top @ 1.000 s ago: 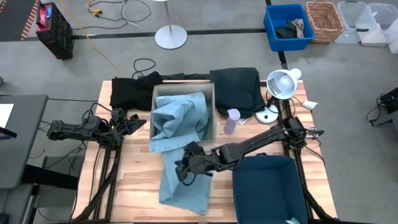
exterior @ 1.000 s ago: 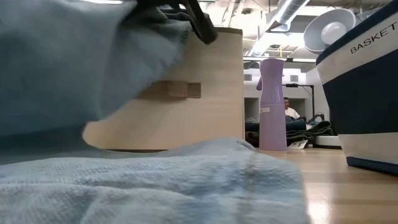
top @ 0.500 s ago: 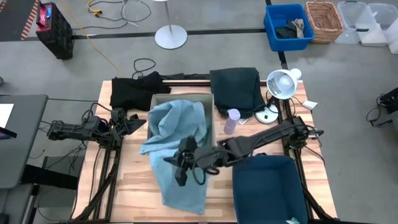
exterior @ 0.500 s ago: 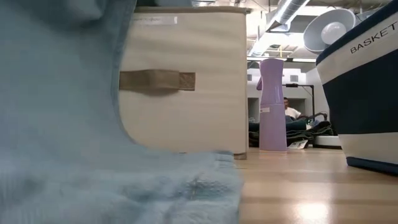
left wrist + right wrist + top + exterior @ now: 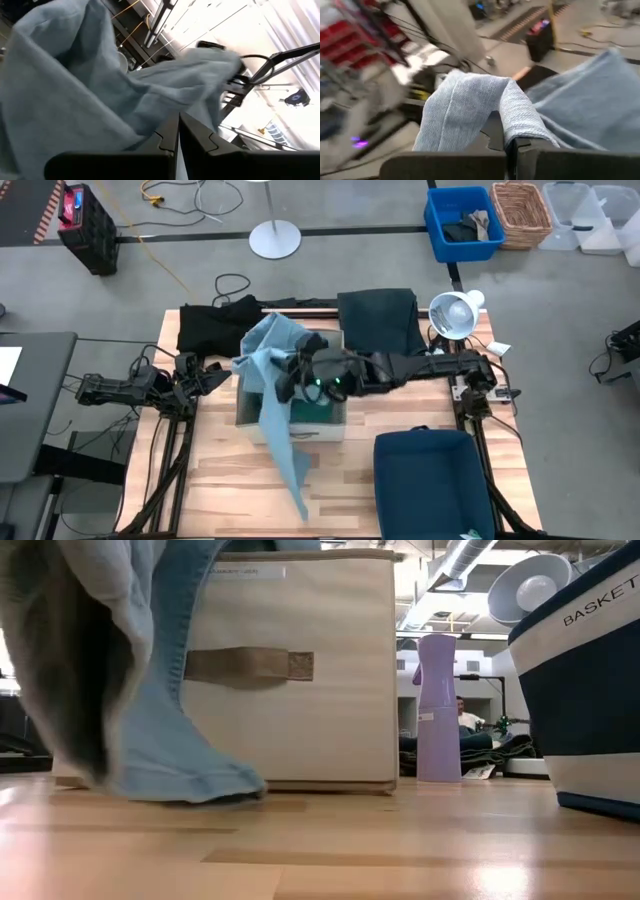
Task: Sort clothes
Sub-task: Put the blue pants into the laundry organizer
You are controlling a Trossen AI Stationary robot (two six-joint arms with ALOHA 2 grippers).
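I have the right gripper (image 5: pixel 290 380) above the beige fabric box (image 5: pixel 330 425), fingers pinching the pale blue-grey garment (image 5: pixel 272 395), which hangs down past the box's near side to the table (image 5: pixel 400 415). The left gripper (image 5: pixel 205 375) waits at the left edge, fingers pressed together. Sorting looks barely begun: the black garment (image 5: pixel 210 325) and dark green garment (image 5: pixel 380 320) lie at the far edge, turquoise shows inside the box
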